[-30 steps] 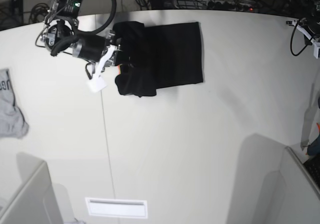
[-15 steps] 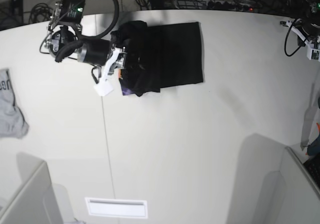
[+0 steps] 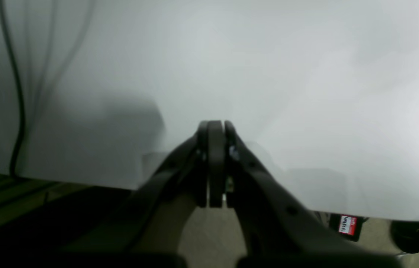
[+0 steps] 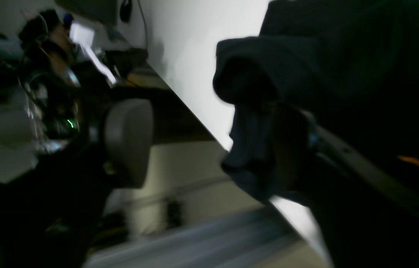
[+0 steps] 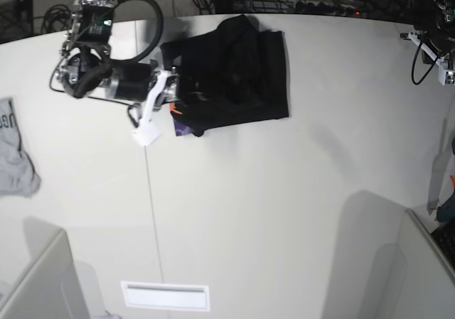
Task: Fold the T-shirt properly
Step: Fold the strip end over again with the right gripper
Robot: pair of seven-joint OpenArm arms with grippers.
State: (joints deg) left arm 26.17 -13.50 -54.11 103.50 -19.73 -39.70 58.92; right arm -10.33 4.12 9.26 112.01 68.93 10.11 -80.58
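Black T-shirt (image 5: 234, 77) bunched, right end effector (image 5: 173, 92) seemingly parted, blurred

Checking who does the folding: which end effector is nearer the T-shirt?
Right. The right end effector is at the T-shirt's edge; the left end effector is far off over bare table.

base view: looks down from high up on the whole white table (image 5: 270, 191), far away.
left wrist view: sits just behind the left gripper (image 3: 215, 163), faces bare table, very close.
right wrist view: sits behind the right gripper (image 4: 209, 137), tilted, very close to the T-shirt (image 4: 343, 56).
shared: base and right wrist views both show the T-shirt (image 5: 234, 77) and table edge.
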